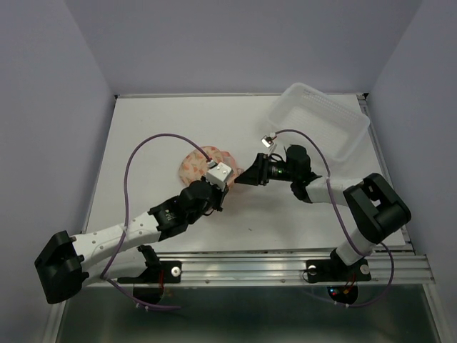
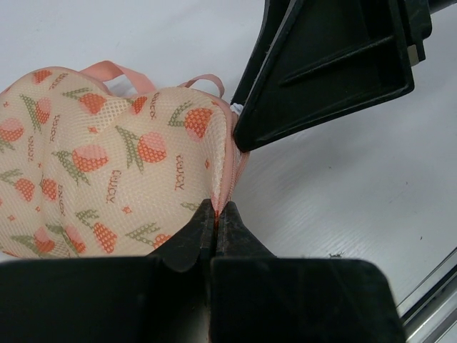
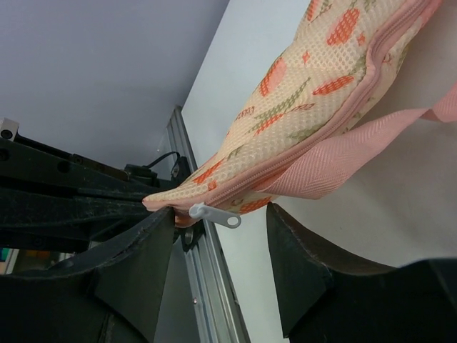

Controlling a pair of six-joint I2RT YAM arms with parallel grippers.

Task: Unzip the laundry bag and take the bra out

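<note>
Left wrist view: the laundry bag (image 2: 107, 164) is held up by its rim above the white tabletop (image 2: 357, 186), in the left claw (image 2: 216, 212).
Grip: the left claw is closed tight, pinching the bag's pink zipper rim (image 2: 232, 168).
Right side: the right claw (image 3: 221, 214) has its jaws parted and holds nothing. It straddles the white zipper pull (image 3: 214, 213) at the bag's end; contact is hard to judge.
Bag: zipped, puffy, peanut-shaped; cream mesh with orange-red and green print.
Webbing: the loop (image 3: 343, 161) is flat pink woven tape, beyond the right claw.
</note>
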